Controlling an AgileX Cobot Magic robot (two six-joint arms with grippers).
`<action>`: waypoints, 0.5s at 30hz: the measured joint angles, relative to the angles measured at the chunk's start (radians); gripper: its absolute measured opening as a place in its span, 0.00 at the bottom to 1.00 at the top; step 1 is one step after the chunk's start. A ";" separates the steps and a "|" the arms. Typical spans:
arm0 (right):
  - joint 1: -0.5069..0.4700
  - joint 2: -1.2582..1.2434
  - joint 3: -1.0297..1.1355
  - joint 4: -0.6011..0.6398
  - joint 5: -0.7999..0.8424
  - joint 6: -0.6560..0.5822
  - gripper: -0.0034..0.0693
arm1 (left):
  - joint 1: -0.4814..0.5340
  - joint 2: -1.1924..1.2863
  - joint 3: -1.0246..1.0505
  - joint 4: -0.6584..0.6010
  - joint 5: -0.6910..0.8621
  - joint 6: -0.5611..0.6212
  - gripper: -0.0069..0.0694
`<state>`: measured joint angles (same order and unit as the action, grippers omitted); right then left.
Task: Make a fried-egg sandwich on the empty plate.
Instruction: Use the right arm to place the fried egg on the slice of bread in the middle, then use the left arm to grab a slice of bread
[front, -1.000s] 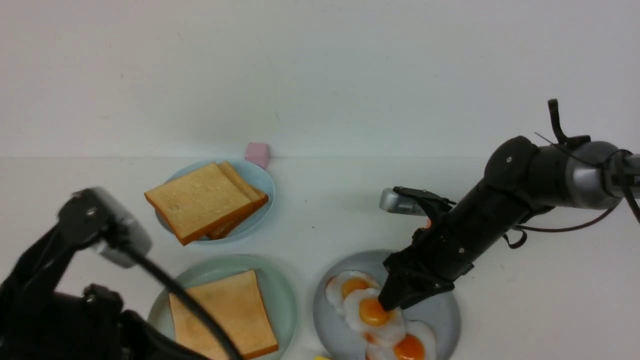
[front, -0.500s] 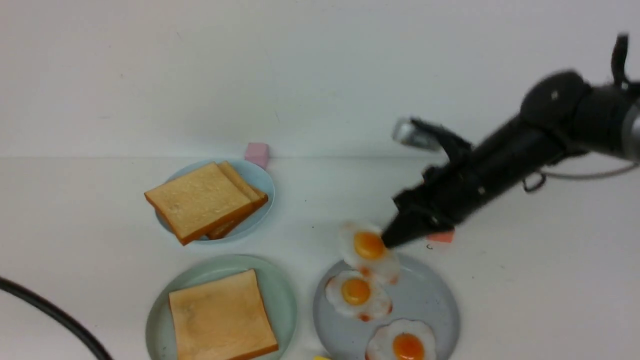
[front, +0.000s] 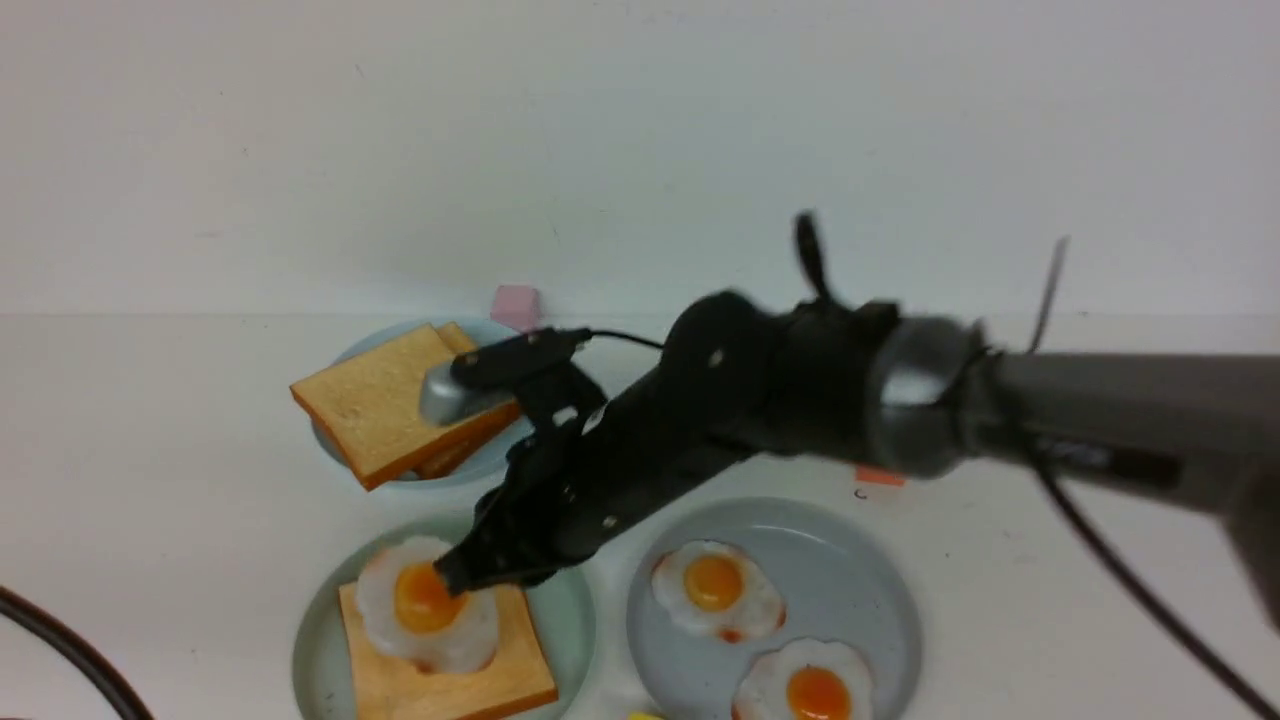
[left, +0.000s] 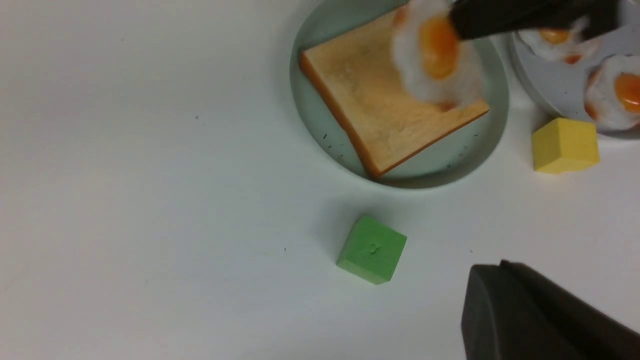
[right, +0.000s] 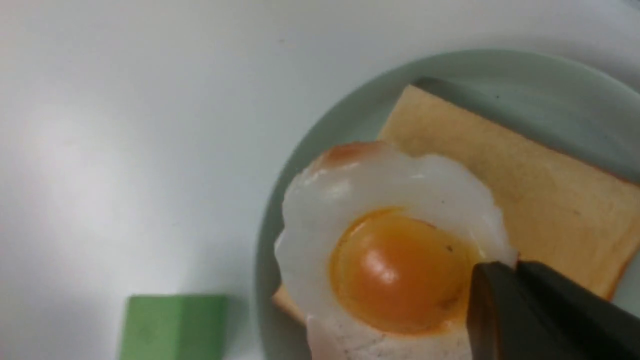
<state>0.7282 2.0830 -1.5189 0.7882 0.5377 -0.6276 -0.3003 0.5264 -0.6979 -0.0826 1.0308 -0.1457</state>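
The pale mint-green plate (front: 578, 620) at the front left carries one golden toast slice (front: 480, 680). My right gripper (front: 455, 578) is nearly shut on a white fried egg (front: 425, 605) with an orange yolk and holds it over the toast's far left corner. I cannot tell whether egg and toast touch. The right wrist view shows the egg (right: 395, 260) pinched at the gripper (right: 515, 264) above the toast (right: 540, 190). My left gripper (left: 501, 264) is shut and empty, off to the side over bare table near a green block (left: 372, 249).
A grey plate (front: 860, 590) to the right holds two more fried eggs (front: 712, 588). A light-blue plate (front: 495, 460) behind carries stacked toast (front: 370, 405). A pink block (front: 515, 300), an orange block (front: 880, 477) and a yellow block (left: 565, 145) lie on the table.
My right arm lifted one egg off the grey plate and carried it left to above the toast on the mint-green plate. My left arm withdrew out of the front view.
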 joint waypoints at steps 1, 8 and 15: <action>0.001 0.025 0.000 -0.001 -0.039 0.000 0.19 | 0.000 0.000 0.000 -0.007 -0.005 0.000 0.07; -0.001 0.024 0.000 -0.012 -0.048 -0.001 0.50 | 0.000 0.000 0.004 -0.013 -0.036 0.000 0.07; -0.001 -0.169 -0.132 -0.231 0.252 0.128 0.76 | 0.000 0.082 0.128 -0.013 -0.448 -0.077 0.07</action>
<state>0.7270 1.9144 -1.6505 0.5576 0.7902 -0.4994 -0.3003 0.6083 -0.5697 -0.0961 0.5832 -0.2227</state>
